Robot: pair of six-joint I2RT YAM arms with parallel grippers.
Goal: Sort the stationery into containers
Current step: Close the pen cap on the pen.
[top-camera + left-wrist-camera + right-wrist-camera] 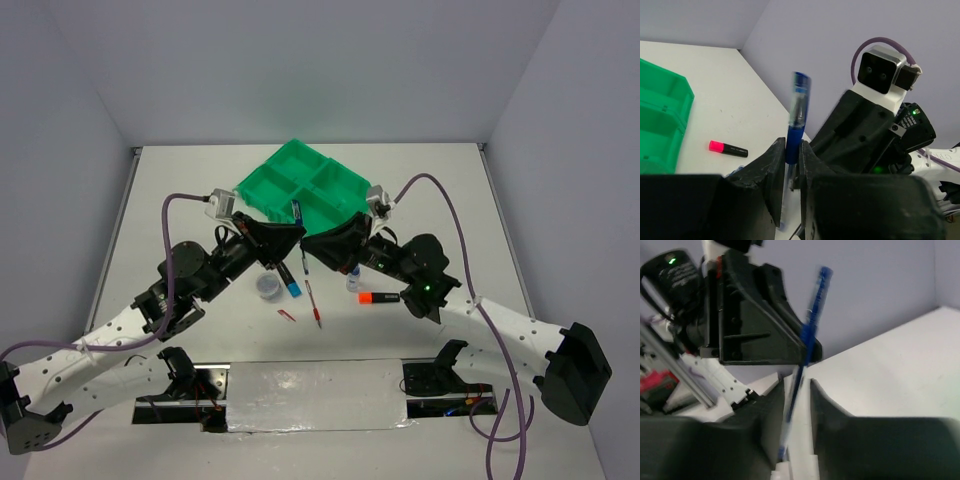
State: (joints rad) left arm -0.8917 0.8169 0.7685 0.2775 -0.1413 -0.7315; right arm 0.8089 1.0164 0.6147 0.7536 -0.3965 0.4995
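My left gripper (293, 238) is shut on a thin blue pen (297, 213) and holds it upright above the table, just in front of the green four-compartment tray (300, 180). In the left wrist view the pen (796, 120) stands clamped between my fingers (771, 165). My right gripper (310, 246) faces the left one tip to tip. In the right wrist view its jaws (797, 385) stand apart around the same pen (810, 335), which leans on the left finger (772, 405).
On the table below lie a blue-capped highlighter (290, 279), a round grey tin (268, 287), a red pen (313, 300), a clear bottle (353, 284) and an orange-capped highlighter (378, 298). The orange-capped highlighter (727, 148) lies right of the tray (660, 115).
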